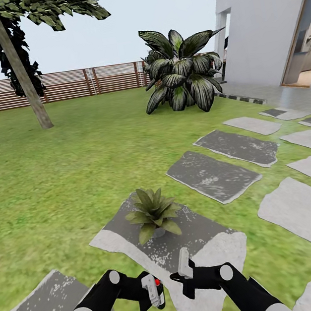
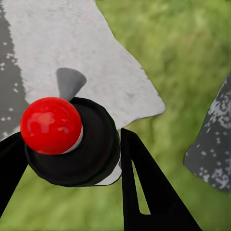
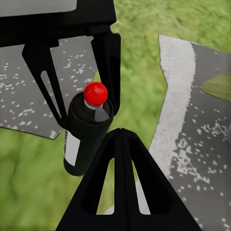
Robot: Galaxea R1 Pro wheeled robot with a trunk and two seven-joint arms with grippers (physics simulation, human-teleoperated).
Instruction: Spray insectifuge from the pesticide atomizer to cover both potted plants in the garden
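Note:
One potted plant (image 1: 153, 213), a low rosette of pointed green leaves in a small grey pot, stands on a grey stepping stone (image 1: 210, 247) just ahead of my arms. My left gripper (image 1: 150, 291) is shut on the pesticide atomizer (image 1: 153, 287), held upright close in front of me. In the left wrist view the atomizer (image 2: 72, 144) shows a dark body and a red knob between the black fingers (image 2: 144, 187). The right wrist view shows the atomizer (image 3: 86, 137) with its white label. My right gripper (image 1: 185, 267) (image 3: 120, 137) hangs beside it, shut on nothing.
Several grey stepping stones (image 1: 213, 174) run across the lawn toward a white house (image 1: 264, 17) at the right. A big broad-leaved bush (image 1: 182, 73) stands ahead, a tree trunk (image 1: 18, 66) at the far left, and a brown slatted fence (image 1: 64, 84) behind.

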